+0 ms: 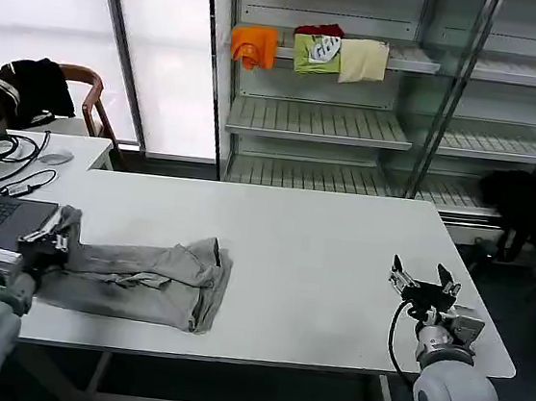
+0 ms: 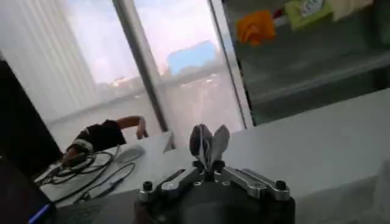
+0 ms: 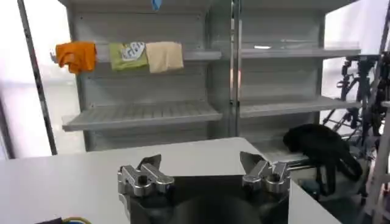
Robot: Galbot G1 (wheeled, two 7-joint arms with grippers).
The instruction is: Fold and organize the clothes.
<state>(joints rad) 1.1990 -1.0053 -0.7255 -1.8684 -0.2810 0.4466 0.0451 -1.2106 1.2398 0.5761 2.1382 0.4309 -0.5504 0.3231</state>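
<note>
Head view: left gripper [image 1: 51, 231] pinches grey shirt [image 1: 143, 278] (sleeve end); right gripper [image 1: 423, 280] released.

Lab, metal shelving [image 1: 321, 121], white table [image 1: 339, 257]

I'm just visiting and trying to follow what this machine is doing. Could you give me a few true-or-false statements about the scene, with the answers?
1. The left pincer is shut on the grey shirt. True.
2. The right pincer holds a shirt. False: it is open and empty, above the white table.
3. The grey shirt lies on the robot's left side of the table. True.
4. The orange garment lies on the table. False: it sits on the shelf.
</note>
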